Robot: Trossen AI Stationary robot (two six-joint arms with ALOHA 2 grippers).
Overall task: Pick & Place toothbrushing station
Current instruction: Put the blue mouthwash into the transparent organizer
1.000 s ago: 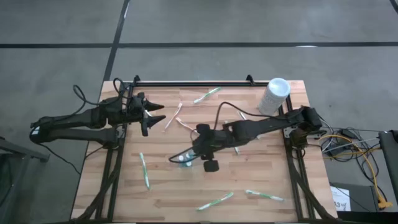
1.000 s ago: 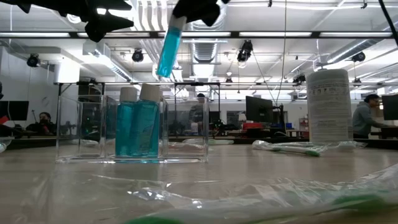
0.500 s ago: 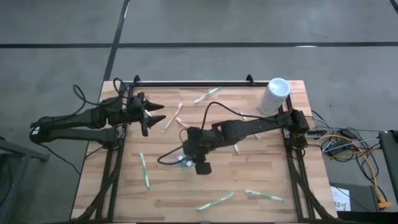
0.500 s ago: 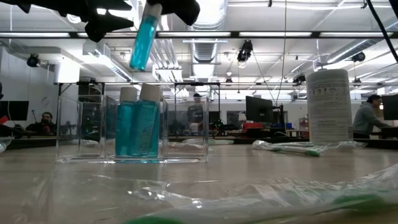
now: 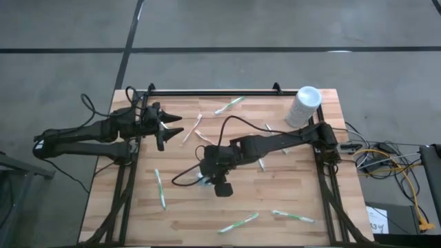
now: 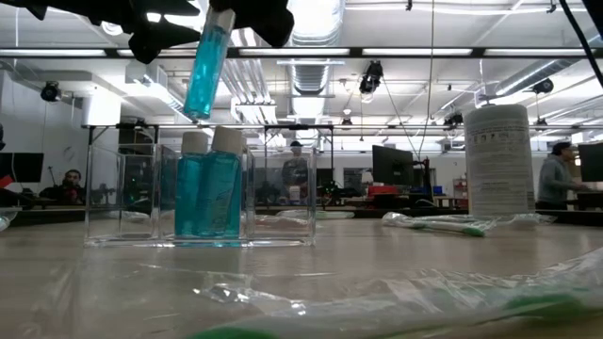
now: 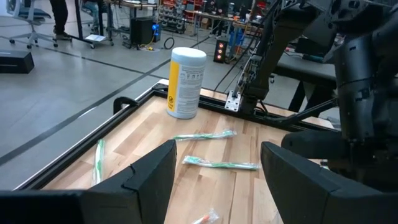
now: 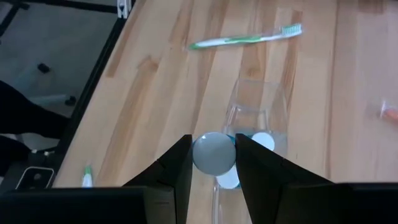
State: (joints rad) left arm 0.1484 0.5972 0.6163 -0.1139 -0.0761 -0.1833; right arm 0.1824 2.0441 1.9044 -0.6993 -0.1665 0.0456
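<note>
below right pincer (image 8: 213, 163), bottle (image 8: 214, 152) cap

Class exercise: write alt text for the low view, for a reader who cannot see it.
The right gripper holds a blue bottle tilted in the air above a clear organizer that already holds two blue bottles. A white canister and a wrapped toothbrush sit farther right on the table.

Two dark jointed arms trailing looped black cables.
</note>
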